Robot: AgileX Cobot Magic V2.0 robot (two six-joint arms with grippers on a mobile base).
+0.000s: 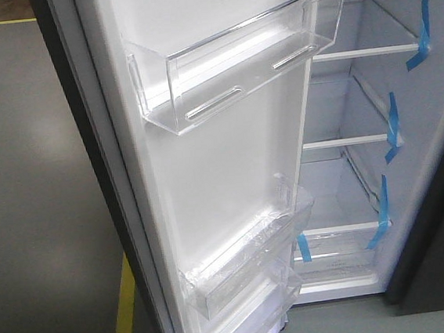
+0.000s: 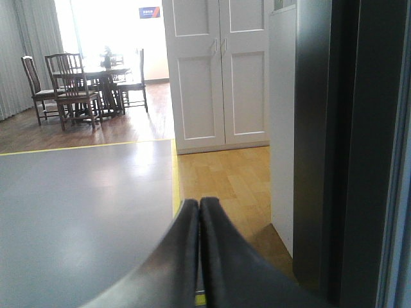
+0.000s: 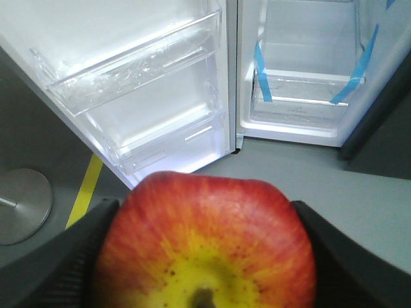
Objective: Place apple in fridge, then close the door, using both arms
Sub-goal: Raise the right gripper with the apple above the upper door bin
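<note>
Collision is the main risk: the right gripper (image 3: 207,256), clamped on the apple (image 3: 205,237), sits near and low before the open fridge (image 1: 334,108), with clear bins (image 3: 128,77) of the door (image 1: 209,191) jutting at the left (a clipped bin could jar the fruit loose). The left gripper (image 2: 200,205) has its fingers pressed together. The apple is red, streaked yellow around its stem dimple, and smooth, so it is likely to roll on a shelf (image 1: 345,141).

left gripper (image 2: 199,204) empty, fingers pressed together, right gripper (image 3: 204,221) fingers clamped on either side of the apple (image 3: 205,250)
</note>
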